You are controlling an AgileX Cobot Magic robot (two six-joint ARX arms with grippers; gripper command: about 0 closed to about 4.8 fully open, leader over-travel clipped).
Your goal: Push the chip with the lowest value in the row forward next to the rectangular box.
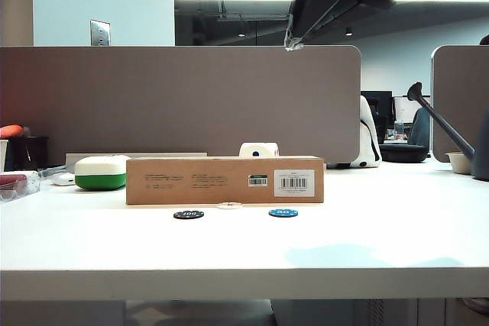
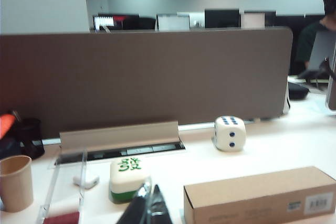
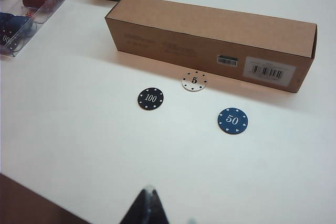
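The small flat round white poker chip (image 3: 194,81) marked 5 lies flat on the white counter (image 3: 79,145) just beside the front long face of the long low brown cardboard box (image 3: 210,35), close to its small black sticker, though whether chip and box touch cannot be told. It sits ahead of its two neighbours: the black round chip marked 100 (image 3: 150,98) and the blue round chip marked 50 (image 3: 232,120) both lie nearer the counter's front edge and apart from the box, one on either side of the white chip. In the exterior view the same order reads black chip (image 1: 189,214), white chip (image 1: 229,205), blue chip (image 1: 283,213) before the box (image 1: 225,180). The right claw (image 3: 148,205) hangs above bare counter on the near side of the chips, its tips drawn together to a point with nothing between them. The left claw (image 2: 147,208) hovers high on the near side of the box (only its dark tips show), pressed close and empty, near a white-and-green rounded case (image 2: 126,178); a white die with blue pips (image 2: 229,133) stands beyond.
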